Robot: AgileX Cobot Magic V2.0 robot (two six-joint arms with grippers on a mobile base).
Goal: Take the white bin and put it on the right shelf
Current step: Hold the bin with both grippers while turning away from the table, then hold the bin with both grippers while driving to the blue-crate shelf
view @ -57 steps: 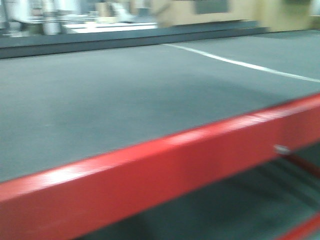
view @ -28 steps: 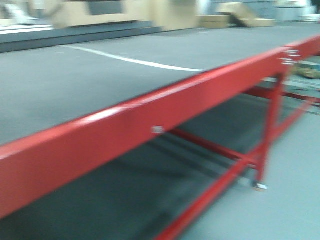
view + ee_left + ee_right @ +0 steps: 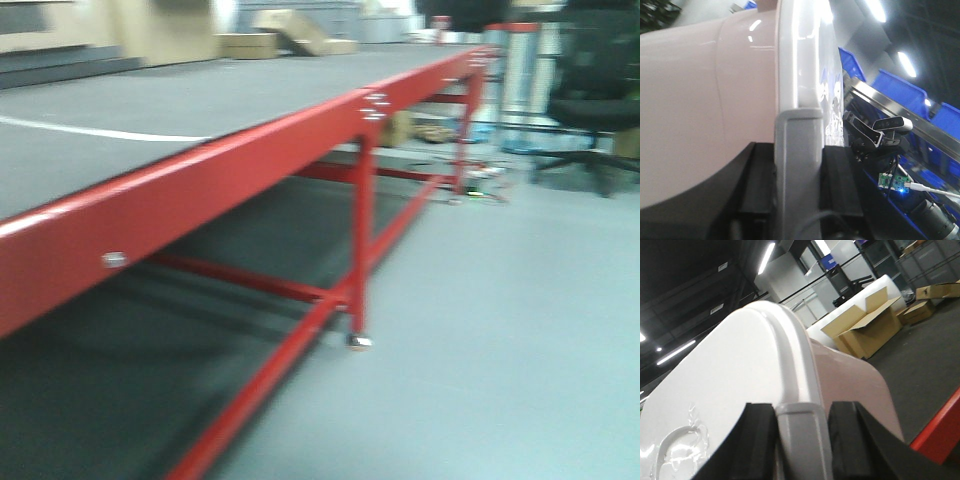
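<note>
The white bin (image 3: 690,100) fills the left wrist view, its pale pinkish body to the left and its white lid edge running up the middle. My left gripper (image 3: 799,167) is shut on the grey clip at the lid's rim, one black finger on each side. In the right wrist view the white bin (image 3: 715,390) shows its flat lid and pinkish side. My right gripper (image 3: 802,432) is shut on a like clip at the rim. A shiny steel rail (image 3: 900,112) crosses behind; I cannot tell whether it is the right shelf. The front view shows neither bin nor grippers.
A long red-framed table (image 3: 250,150) with a grey top runs along the left of the front view, one leg (image 3: 360,240) standing on grey floor. A black office chair (image 3: 600,90) stands far right. Blue crates (image 3: 900,87) sit by the steel rail. Cardboard boxes (image 3: 865,332) lie beyond the bin.
The front view has swung to the right along the red table. The table's legs, its far end, open floor and the office chair have come into view.
</note>
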